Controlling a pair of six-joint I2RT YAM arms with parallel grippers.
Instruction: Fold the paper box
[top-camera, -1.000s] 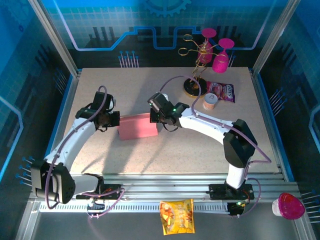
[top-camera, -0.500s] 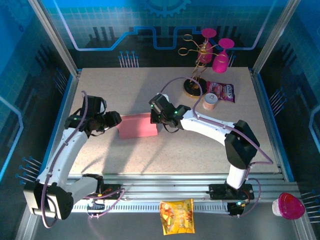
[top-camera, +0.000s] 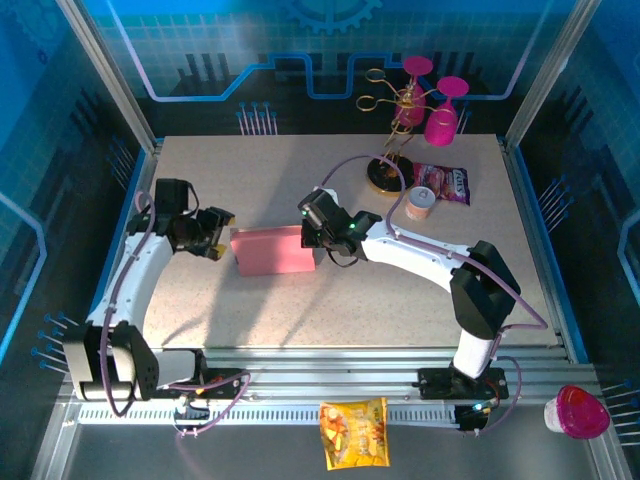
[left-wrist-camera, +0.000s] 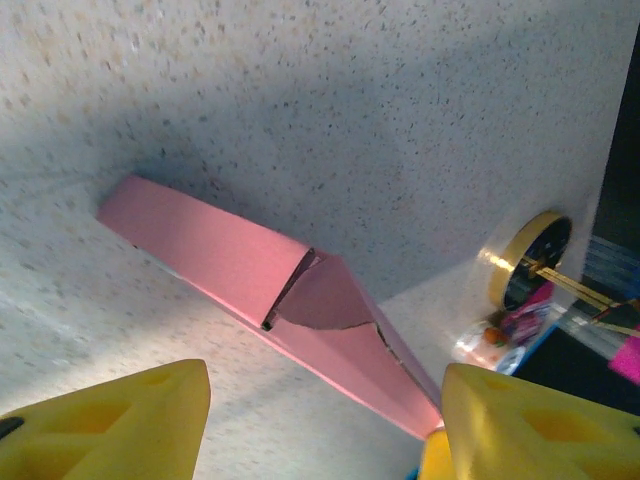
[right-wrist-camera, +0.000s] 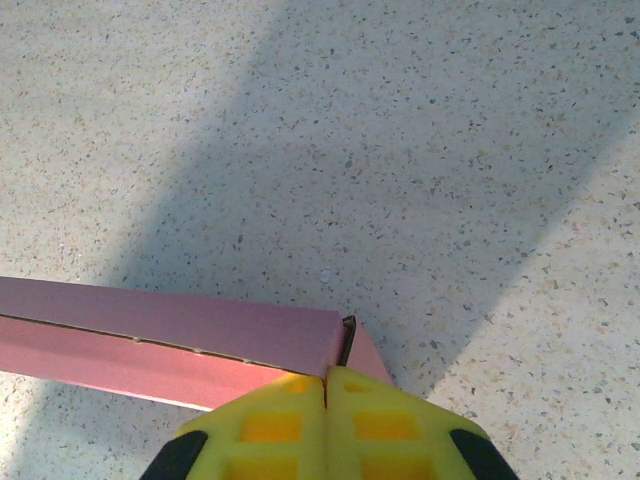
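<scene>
**Left gripper** (top-camera: 216, 244): jaws apart, nothing between them. In the left wrist view its yellow fingers (left-wrist-camera: 110, 420) frame the box end without touching it. It stands just beside the box's left end.

**Right gripper** (top-camera: 311, 236): jaws closed flat together. In the right wrist view the tips (right-wrist-camera: 325, 400) sit at the box's right corner. Whether a thin flap is pinched between them cannot be told.

**Paper box** (top-camera: 272, 250): pink, shallow and rectangular, standing on its long edge near the middle of the table (top-camera: 300, 310), between the two grippers.
- Long walls are up and the top face is closed along its length (right-wrist-camera: 150, 335).
- Left end (left-wrist-camera: 320, 295): a darker inner flap is turned in but sits askew, with a dark gap beside it.

**Condition of work (judged):** the main body is formed. Left to do is seating the end flap flush and checking the right corner, where a small slit shows.

**Background stock:** magenta goblets (top-camera: 440, 115) on a stand and a snack bag (top-camera: 445, 183), both well apart at the far right.
</scene>
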